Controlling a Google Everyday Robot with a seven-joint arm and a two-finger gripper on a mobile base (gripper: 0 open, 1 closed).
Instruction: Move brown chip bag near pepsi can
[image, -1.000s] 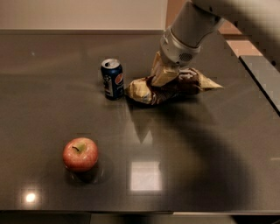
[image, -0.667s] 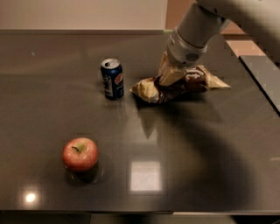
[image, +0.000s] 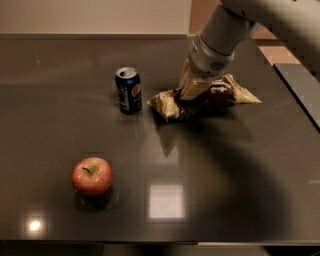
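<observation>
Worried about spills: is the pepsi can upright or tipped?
Upright: pepsi can shows silver top up; gripper is at the brown chip bag.

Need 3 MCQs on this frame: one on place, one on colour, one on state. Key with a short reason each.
1. Where is the gripper?
A. Down on the bag
B. At the far left of the view
C. At the near edge of the view

2. What colour is the apple?
A. Green
B. Red
C. Yellow

3. How is the can placed?
A. On its side
B. Crushed flat
C. Upright

Key:
1 A: the gripper sits on the bag's middle, with the bag's ends showing on either side.
2 B: the apple's skin is red.
3 C: the can's silver top faces up.
</observation>
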